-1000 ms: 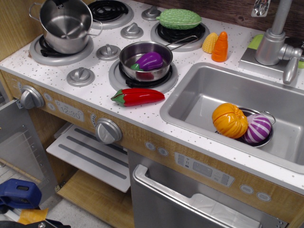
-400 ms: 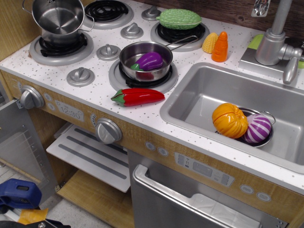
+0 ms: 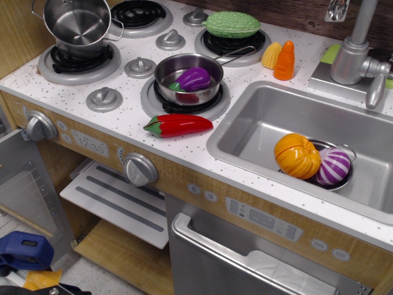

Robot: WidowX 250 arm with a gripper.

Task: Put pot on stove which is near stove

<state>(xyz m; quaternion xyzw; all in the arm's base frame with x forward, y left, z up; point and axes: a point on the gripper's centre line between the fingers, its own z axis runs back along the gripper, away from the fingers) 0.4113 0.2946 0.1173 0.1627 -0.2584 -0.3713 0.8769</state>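
Note:
The shiny steel pot (image 3: 77, 24) with two loop handles is at the top left, partly cut by the frame's top edge. It hangs over the back part of the front-left stove burner (image 3: 61, 69), whose black coil shows below it; I cannot tell whether it touches the coil. It is empty inside. The gripper does not show in this view. The back-left burner (image 3: 140, 15) lies bare just right of the pot.
A long-handled pan (image 3: 184, 86) with a purple eggplant (image 3: 195, 78) sits on the front-right burner. A green gourd (image 3: 232, 24) covers the back-right burner. A red pepper (image 3: 178, 125) lies at the counter front. The sink (image 3: 258, 123) and faucet (image 3: 353, 55) are at the right.
The pot has moved up-left, away from the camera, over the front-left burner; since 0.4 s ago it has barely shifted. Nothing else moved.

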